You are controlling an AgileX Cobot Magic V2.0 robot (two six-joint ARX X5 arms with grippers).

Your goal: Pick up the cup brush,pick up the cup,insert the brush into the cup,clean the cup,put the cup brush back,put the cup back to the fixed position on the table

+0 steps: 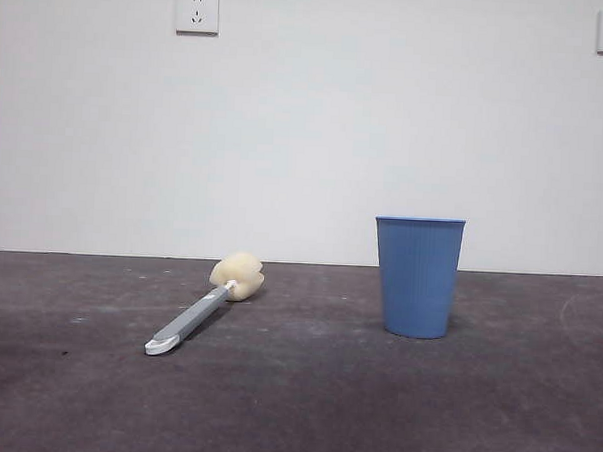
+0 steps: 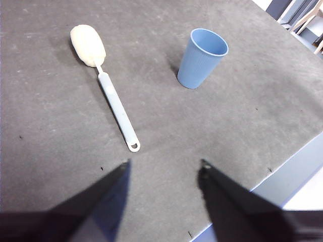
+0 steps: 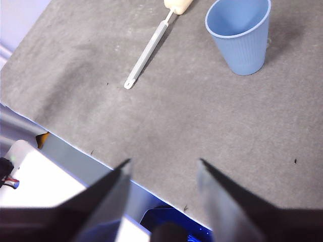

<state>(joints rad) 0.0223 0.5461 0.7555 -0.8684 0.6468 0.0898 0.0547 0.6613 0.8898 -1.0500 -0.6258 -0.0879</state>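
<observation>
The cup brush [image 1: 206, 307] lies flat on the table [image 1: 304, 406], left of centre, its cream sponge head away from me and its white tip toward me. It also shows in the left wrist view [image 2: 112, 98] and the right wrist view [image 3: 150, 48]. The blue ribbed cup [image 1: 417, 276] stands upright and empty to its right, also in the left wrist view [image 2: 202, 58] and the right wrist view [image 3: 240, 34]. My left gripper [image 2: 164, 169] is open and empty, high above the table's near edge. My right gripper [image 3: 162, 166] is open and empty, also raised over the near edge.
A white wall with two sockets [image 1: 197, 11] stands behind the table. The table's near edge [image 2: 282, 176] shows in both wrist views, with pale floor and equipment beyond it [image 3: 30, 171]. No arm shows in the front view.
</observation>
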